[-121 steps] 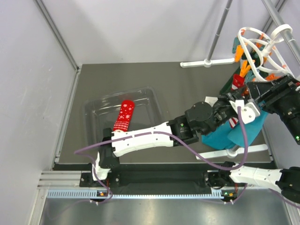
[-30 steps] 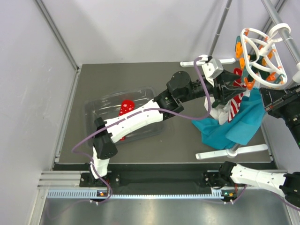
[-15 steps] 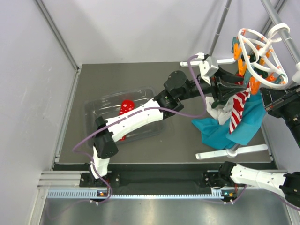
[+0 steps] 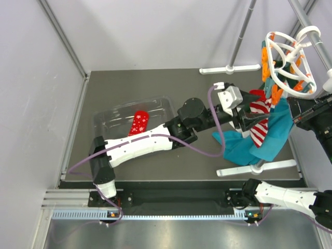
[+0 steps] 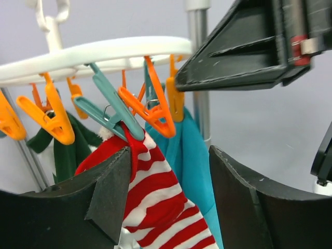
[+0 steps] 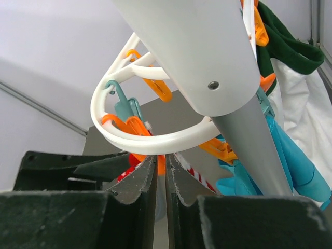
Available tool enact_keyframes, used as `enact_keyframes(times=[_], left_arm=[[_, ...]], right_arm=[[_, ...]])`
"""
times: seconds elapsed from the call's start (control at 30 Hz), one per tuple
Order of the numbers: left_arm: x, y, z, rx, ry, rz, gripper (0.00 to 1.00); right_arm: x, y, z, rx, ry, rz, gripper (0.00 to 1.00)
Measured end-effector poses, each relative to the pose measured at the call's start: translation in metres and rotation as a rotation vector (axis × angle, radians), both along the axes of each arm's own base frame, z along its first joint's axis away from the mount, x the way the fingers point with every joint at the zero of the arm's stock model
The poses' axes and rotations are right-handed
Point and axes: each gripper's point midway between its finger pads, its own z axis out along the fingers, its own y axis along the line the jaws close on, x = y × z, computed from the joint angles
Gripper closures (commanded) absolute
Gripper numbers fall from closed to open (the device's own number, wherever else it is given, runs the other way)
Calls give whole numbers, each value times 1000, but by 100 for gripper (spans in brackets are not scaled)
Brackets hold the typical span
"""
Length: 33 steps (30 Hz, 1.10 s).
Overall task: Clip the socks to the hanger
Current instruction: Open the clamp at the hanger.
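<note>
The white round hanger [image 4: 299,95] with orange pegs hangs at the far right. The red-and-white striped sock [image 5: 155,202] dangles from a teal peg [image 5: 116,116] under the hanger ring [image 5: 104,52]. My left gripper [image 5: 168,171] is open around that sock, and its left finger [image 5: 109,192] touches the cloth. In the top view the left gripper [image 4: 258,122] sits beside the striped sock [image 4: 258,134]. The red snowflake sock [image 4: 139,123] lies in a clear tray [image 4: 111,116]. My right gripper [image 6: 161,158] is shut just under the hanger ring [image 6: 155,142], with a sliver of orange peg showing in the slit.
A teal cloth [image 4: 264,148] and a dark green garment [image 5: 65,155] also hang from the pegs. Grey rack poles [image 4: 244,31] with white feet [image 4: 257,168] stand around the hanger. One pole [image 6: 244,119] runs close past my right wrist.
My left gripper has drawn back and down from the pegs and opened wider. The striped sock stays hanging from the teal peg. The right gripper has not moved.
</note>
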Motion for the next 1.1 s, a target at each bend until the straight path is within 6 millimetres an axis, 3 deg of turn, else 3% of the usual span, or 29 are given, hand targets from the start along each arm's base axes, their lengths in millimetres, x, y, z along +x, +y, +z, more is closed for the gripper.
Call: enact_keyframes(times=[0.17, 0.33, 0.47, 0.53, 0.57, 0.6, 0.67, 0.9, 1.1], left_arm=[[-14, 10, 11, -30, -46, 32, 28], [-6, 13, 6, -27, -66, 129, 20], [1, 16, 13, -30, -72, 221, 20], [-2, 17, 18, -39, -78, 227, 24], [-3, 17, 19, -41, -82, 224, 30], [-6, 16, 19, -41, -89, 211, 44], [-12, 13, 17, -32, -94, 181, 48], [-30, 8, 18, -24, -84, 46, 54], [-14, 9, 23, -41, -11, -20, 50]], right_arm=[[0, 0, 0, 0, 0, 2, 90], [0, 1, 0, 1, 0, 4, 90], [0, 1, 0, 1, 0, 5, 90], [0, 1, 0, 1, 0, 5, 90], [0, 1, 0, 1, 0, 5, 90], [0, 1, 0, 1, 0, 5, 90], [0, 1, 0, 1, 0, 5, 90], [0, 1, 0, 1, 1, 8, 90], [0, 2, 0, 1, 1, 9, 91]])
